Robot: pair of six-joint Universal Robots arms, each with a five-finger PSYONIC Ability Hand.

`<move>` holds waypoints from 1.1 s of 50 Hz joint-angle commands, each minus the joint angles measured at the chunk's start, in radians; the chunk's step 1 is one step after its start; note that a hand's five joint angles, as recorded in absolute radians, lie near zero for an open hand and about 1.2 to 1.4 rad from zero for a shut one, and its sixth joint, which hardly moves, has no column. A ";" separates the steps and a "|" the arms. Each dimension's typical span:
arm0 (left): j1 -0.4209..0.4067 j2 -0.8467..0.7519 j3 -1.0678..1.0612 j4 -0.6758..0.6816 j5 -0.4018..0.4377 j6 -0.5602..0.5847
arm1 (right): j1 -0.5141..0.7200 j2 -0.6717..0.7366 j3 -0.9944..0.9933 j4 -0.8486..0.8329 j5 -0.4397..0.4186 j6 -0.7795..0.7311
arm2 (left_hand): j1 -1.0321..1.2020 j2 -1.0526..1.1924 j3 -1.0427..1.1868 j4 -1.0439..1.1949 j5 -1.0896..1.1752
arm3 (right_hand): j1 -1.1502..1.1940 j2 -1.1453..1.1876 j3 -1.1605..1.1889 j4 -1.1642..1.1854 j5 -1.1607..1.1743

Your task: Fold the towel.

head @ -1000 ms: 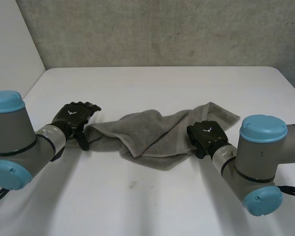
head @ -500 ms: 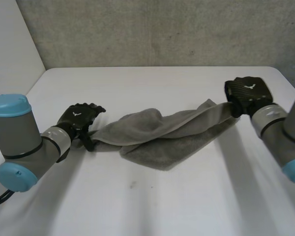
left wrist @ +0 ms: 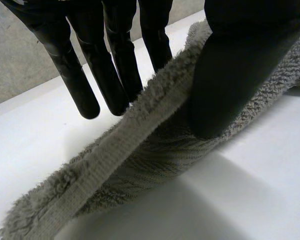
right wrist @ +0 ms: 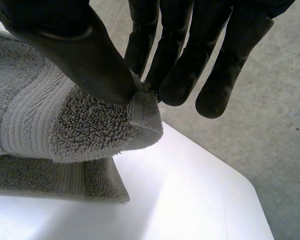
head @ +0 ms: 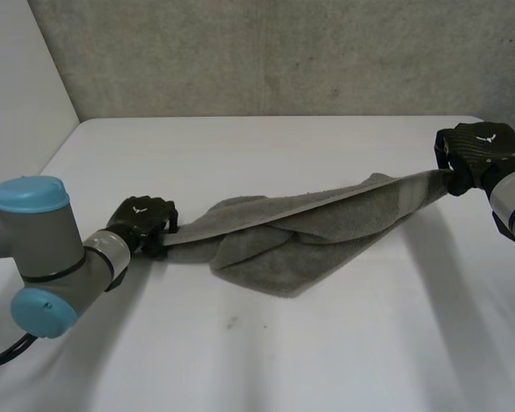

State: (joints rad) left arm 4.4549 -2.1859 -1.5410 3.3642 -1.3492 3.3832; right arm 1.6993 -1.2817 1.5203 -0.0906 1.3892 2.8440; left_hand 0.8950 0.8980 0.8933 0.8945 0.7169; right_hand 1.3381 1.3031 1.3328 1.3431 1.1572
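Right wrist view first: pinched between thumb and fingers of the right hand (right wrist: 65, 40), a hemmed corner of the grey towel (right wrist: 55, 120); clamped likewise at the opposite end by the left hand (head: 142, 221), thumb against fingers. Carried within the last second from mid-towel out toward the far right of the white table (head: 266, 343), drawing one hem taut between both hands and leaving the rest bunched on the tabletop beneath. Probably a spreading step rather than a fold, with flattening of the cloth needed before any matching of edges.
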 commanded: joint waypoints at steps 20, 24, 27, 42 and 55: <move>-0.046 0.685 0.212 -0.329 -0.159 0.163 | -0.026 -0.266 -0.499 0.531 -0.030 -0.225 | 0.501 0.498 0.503 0.502 0.505 | 0.058 0.093 0.063 0.053 0.065; -0.052 0.692 0.320 -0.450 -0.159 0.163 | -0.020 -0.258 -0.682 0.750 -0.036 -0.262 | 0.501 0.498 0.503 0.502 0.505 | 0.058 0.093 0.063 0.053 0.065; -0.040 0.681 0.406 -0.551 -0.159 0.162 | -0.021 -0.229 -0.756 0.850 -0.053 -0.296 | 0.501 0.498 0.503 0.502 0.505 | 0.058 0.093 0.063 0.053 0.065; -0.032 0.190 0.602 -0.680 -0.160 0.173 | 0.037 0.149 -0.824 0.871 -0.072 -0.324 | 0.501 0.498 0.503 0.502 0.505 | 0.058 0.093 0.063 0.053 0.065; -0.039 -0.112 1.177 -0.527 -0.163 0.179 | 0.131 0.493 -1.418 0.567 0.152 -0.304 | 0.501 0.498 0.503 0.502 0.505 | 0.058 0.093 0.063 0.053 0.065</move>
State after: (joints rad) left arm 4.4237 -2.2444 -0.6552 2.7091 -1.5111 3.5780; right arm 1.8056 -0.9187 0.4744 0.6436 1.4362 2.5235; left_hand 1.1995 1.2172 1.2164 1.2176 1.0328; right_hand 1.3389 1.3262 1.3357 1.3463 1.1639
